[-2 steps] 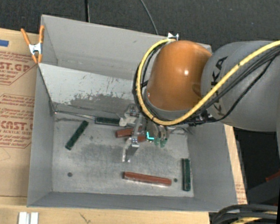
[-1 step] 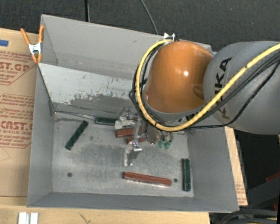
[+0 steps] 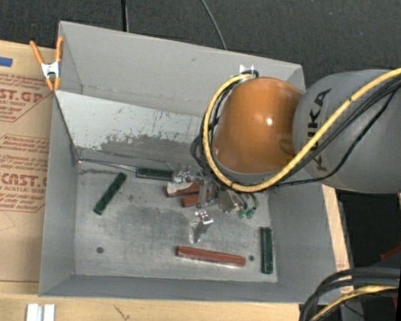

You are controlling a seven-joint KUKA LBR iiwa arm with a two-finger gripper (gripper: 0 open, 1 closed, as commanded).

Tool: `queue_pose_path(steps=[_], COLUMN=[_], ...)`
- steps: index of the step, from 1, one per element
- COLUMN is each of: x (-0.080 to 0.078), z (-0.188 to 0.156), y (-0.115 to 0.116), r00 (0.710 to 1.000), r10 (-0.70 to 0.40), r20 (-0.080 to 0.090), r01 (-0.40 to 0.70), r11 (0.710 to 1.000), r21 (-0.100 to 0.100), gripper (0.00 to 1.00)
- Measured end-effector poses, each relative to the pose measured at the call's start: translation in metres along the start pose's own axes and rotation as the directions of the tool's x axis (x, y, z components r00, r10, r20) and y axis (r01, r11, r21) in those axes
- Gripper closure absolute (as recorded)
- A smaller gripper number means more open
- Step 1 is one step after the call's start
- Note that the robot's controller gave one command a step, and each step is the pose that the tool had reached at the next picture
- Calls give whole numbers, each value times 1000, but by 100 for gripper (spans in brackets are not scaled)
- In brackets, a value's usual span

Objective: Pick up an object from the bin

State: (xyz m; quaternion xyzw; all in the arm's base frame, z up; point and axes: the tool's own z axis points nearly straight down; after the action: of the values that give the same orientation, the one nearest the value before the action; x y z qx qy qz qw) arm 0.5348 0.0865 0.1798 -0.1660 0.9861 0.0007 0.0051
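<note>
My gripper (image 3: 201, 222) hangs below the arm's orange cover, over the middle of the bin floor. Just left of it and slightly farther back lies a short red-brown piece (image 3: 185, 190), partly under the wrist. A long red-brown stick (image 3: 211, 256) lies flat on the floor in front of the gripper, a short gap away. A small green thing (image 3: 248, 212) shows at the gripper's right, by the cables.
A dark green stick (image 3: 109, 193) lies slanted at the left of the floor. Another dark green stick (image 3: 154, 174) rests along the back wall's foot, and a third (image 3: 267, 250) lies near the right wall. The arm covers the bin's back right.
</note>
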Motion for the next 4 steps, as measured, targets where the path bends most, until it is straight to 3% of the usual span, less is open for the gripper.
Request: queue_pose_path(steps=[1,2,3,4], x=[34,7,7,-3], z=[32,102,102,66], y=[-9,-37,-37,-62], r00=[991,999,999,994], r10=[134,46,46,109], r20=[-12,4,4,-8], r01=[-134,-46,-46,-109], r11=[991,999,999,994], r21=[0,0,0,0], gripper=[0,100,100,0])
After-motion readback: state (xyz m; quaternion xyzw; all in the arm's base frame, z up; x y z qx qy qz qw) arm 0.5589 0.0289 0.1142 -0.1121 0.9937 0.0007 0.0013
